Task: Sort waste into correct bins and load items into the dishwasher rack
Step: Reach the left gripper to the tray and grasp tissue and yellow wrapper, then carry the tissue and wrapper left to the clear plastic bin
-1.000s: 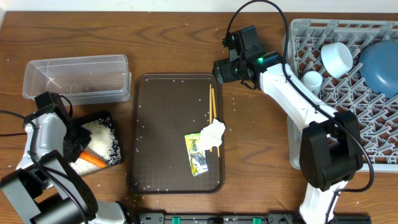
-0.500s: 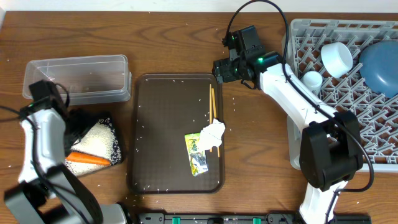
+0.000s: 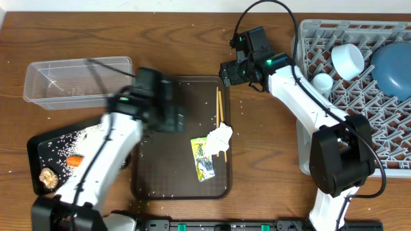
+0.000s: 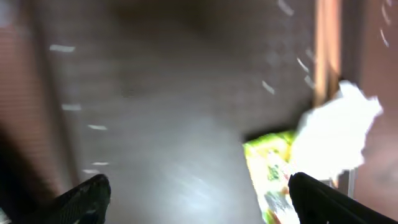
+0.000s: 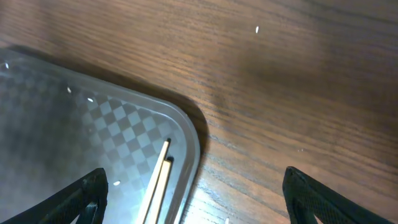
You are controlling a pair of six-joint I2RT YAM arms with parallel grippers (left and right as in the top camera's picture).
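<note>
Wrapper print too blurred to read; L hand & R hand both spread apart, empty.

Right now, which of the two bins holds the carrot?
The shallow black tray, nearer the robot: the orange carrot lies in it with rice. The clear tub behind it shows no carrot.

The bench was seen as grained matt wood, the serving tray as glossy chequered plastic, the tub as clear smooth plastic.
</note>
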